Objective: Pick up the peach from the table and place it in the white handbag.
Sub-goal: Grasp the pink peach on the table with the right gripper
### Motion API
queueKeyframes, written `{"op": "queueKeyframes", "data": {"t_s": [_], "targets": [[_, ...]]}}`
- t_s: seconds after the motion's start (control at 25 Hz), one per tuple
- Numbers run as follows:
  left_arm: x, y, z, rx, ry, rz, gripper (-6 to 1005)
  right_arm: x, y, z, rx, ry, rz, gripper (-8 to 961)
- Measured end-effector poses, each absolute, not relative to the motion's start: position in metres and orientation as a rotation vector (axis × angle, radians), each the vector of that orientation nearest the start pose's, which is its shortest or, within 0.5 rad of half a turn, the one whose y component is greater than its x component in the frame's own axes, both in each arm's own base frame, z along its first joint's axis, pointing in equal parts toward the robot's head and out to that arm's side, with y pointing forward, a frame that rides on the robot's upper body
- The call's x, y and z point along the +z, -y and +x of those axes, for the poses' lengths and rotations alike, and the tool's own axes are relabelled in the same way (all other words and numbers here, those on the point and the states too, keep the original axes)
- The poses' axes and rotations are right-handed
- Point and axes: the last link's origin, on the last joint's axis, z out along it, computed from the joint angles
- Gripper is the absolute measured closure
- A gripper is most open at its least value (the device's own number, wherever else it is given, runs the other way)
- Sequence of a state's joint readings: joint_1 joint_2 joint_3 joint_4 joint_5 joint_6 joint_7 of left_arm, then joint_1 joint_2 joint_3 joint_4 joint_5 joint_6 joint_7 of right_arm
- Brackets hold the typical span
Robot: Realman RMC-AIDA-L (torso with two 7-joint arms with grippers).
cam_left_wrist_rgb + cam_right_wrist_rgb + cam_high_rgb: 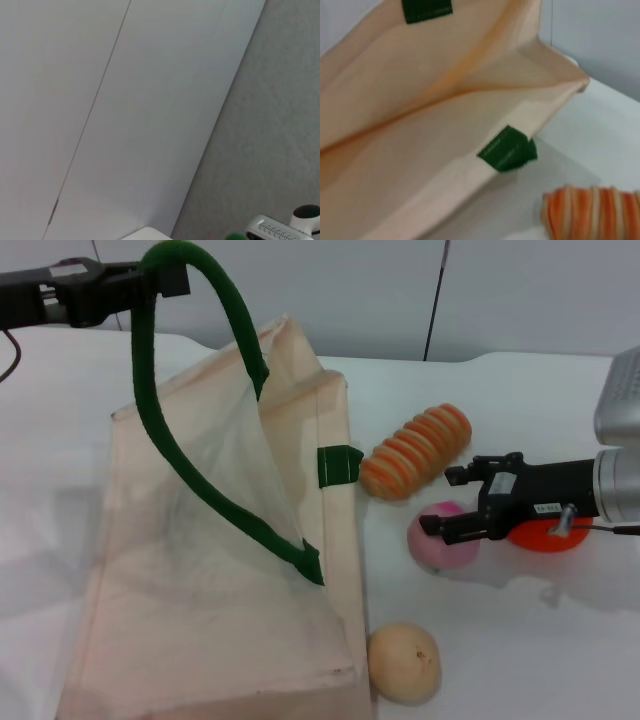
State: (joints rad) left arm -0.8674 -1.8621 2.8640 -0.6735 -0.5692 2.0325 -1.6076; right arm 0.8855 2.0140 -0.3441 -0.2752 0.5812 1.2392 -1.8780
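The peach (438, 546), pale pink with a deeper pink top, lies on the white table to the right of the white handbag (200, 590). My right gripper (452, 502) reaches in from the right, open, just above the peach; its nearer finger crosses the peach's top and the other is past the peach's far side. My left gripper (165, 280), high at the back left, is shut on a dark green handle (150, 410) and lifts it, so the bag's mouth gapes. The right wrist view shows the open bag (420, 100) and a green handle tab (507, 148), not the peach.
A ridged orange-and-tan roll (415, 450) lies behind the peach, also in the right wrist view (590, 210). A bright orange fruit (535, 537) sits under my right gripper's body. A tan round fruit (403, 662) lies at the bag's front right corner.
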Motion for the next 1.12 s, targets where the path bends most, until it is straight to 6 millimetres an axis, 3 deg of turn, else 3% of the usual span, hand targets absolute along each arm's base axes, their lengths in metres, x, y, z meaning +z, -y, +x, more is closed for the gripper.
{"op": "queueKeyframes", "data": {"t_s": [0.24, 0.76, 0.96, 1.12], "targets": [[0.139, -0.368, -0.226, -1.072, 0.755, -2.601, 874, -0.048, -0.386, 0.253, 0.130, -0.548, -2.856, 60], [0.139, -0.366, -0.228, -1.075, 0.759, -2.594, 871, -0.045, -0.376, 0.258, 0.125, -0.517, -2.909, 61], [0.139, -0.367, -0.229, -1.076, 0.760, -2.589, 870, -0.041, -0.374, 0.257, 0.150, -0.473, -2.921, 249], [0.140, -0.367, -0.228, -1.080, 0.756, -2.585, 869, -0.041, -0.374, 0.257, 0.142, -0.463, -2.927, 330]]}}
